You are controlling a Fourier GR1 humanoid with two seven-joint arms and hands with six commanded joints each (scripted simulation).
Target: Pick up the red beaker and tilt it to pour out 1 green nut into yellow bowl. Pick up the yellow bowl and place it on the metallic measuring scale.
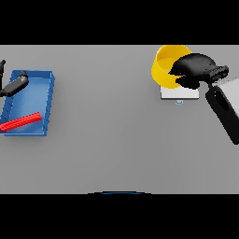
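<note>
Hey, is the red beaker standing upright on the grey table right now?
No. The red beaker lies on its side inside the blue tray at the left, not upright on the grey table.

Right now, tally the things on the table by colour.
Yellow: 1, the bowl, held by the right hand
Blue: 1, the tray, by the left hand
Red: 1, the beaker, lying in the tray
Metallic: 1, the scale
Total: 4

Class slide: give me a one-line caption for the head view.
Right hand grips the round yellow bowl over the flat metallic measuring scale; left hand rests above the blue tray holding a red object.
</note>
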